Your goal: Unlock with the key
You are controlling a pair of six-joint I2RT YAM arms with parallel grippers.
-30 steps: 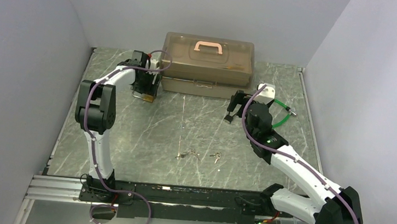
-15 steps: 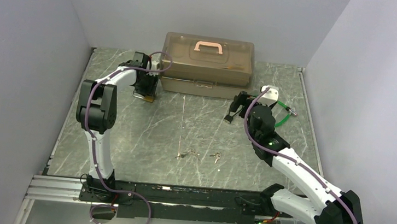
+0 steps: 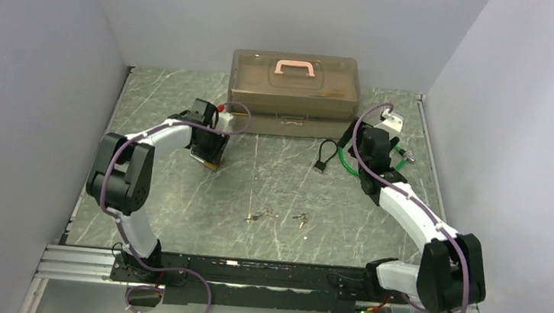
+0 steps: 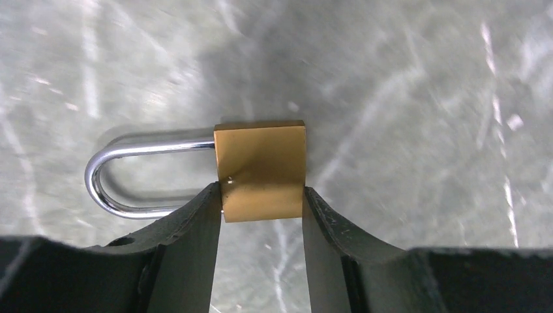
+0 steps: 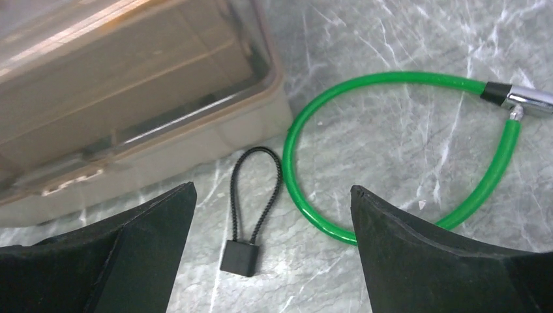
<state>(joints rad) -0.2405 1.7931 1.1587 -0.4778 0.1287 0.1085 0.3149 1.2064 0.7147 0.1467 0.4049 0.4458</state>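
2 black fingers [image 4: 195,228] of my left gripper [image 4: 261,190] are pinched on the brass padlock [image 4: 261,166], 1 on each side of the body near its lower edge. So that hand is clamped on the lock.

In my left wrist view the lock's long axis runs 9 to 3. The shackle [image 4: 107,176] points to 9 o'clock, the body sits at the 3 end, and the broad face is up at the camera. Can't tell if it's resting on the table [image 3: 271,183] or just off it. From the top camera it's at roughly 9 o'clock on the table, right under my wrist.

The keys [image 3: 262,217] lie in 2 small bunches near 6 o'clock, well apart from both hands.

My right gripper [image 5: 272,190] is spread wide with nothing in it, over at 2 o'clock. It hovers above a black padlock [image 5: 239,257] with a braided cord loop, and a green cable lock [image 5: 404,77] is just beside that.

The table is a smooth grey-green marble-look slab with white veins, boxed in by plain pale walls [image 3: 34,102] on 3 sides. At 12 o'clock sits a toolbox [image 3: 265,86], rectangular smoky see-through plastic with a pink handle [image 3: 295,68].

The lock body is squarish, matte gold. The shackle is a polished chrome U.
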